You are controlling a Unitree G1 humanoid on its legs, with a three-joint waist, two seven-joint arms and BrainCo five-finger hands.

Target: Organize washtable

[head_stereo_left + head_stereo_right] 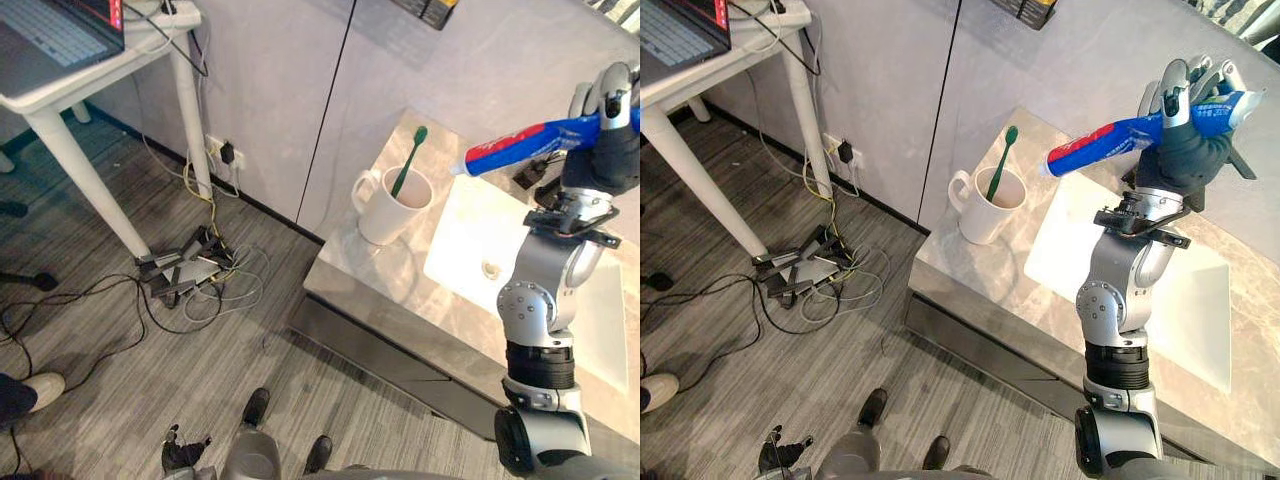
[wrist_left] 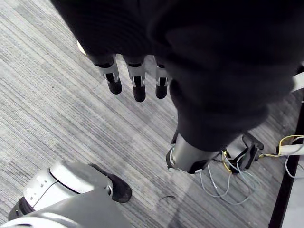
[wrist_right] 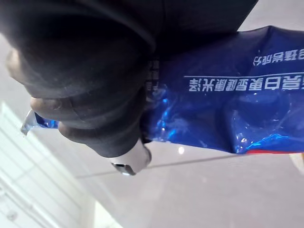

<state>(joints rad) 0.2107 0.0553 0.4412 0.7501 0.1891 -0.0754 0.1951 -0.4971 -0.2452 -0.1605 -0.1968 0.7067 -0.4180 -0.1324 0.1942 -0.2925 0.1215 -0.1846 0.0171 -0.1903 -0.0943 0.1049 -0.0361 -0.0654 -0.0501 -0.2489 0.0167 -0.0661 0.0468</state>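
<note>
Nearest, low on the left, the robot's left hand [image 2: 137, 84] hangs idle over the grey wood-grain plank floor [image 1: 120, 370], its fingers straight, relaxed and empty. Beyond it on the right stands the grey marble-look washtable counter [image 1: 352, 262], with a white rectangular sink basin [image 1: 465, 248] set into its right part. On the counter's left part, just beside the basin's far left corner, a white ceramic mug [image 1: 385, 212] stands upright with its handle turned left. A green plastic toothbrush [image 1: 408, 160] leans inside it, head up.

Farther and higher, the right hand [image 1: 1185, 150] is raised over the far side of the basin, its fingers [image 1: 1178, 88] curled round the rear part of a blue, red and white toothpaste tube [image 1: 1105, 142]. The tube lies roughly level in the air, clear of the counter, its white cap end pointing left toward the mug and stopping short of the toothbrush. Against the wall behind the basin lies a small dark object that I cannot identify.

The step in hand looks like carrying the tube to the mug. The next move probably calls for swinging left, tipping the tube so one end drops into the mug's mouth beside the toothbrush without knocking it, then letting go
</note>
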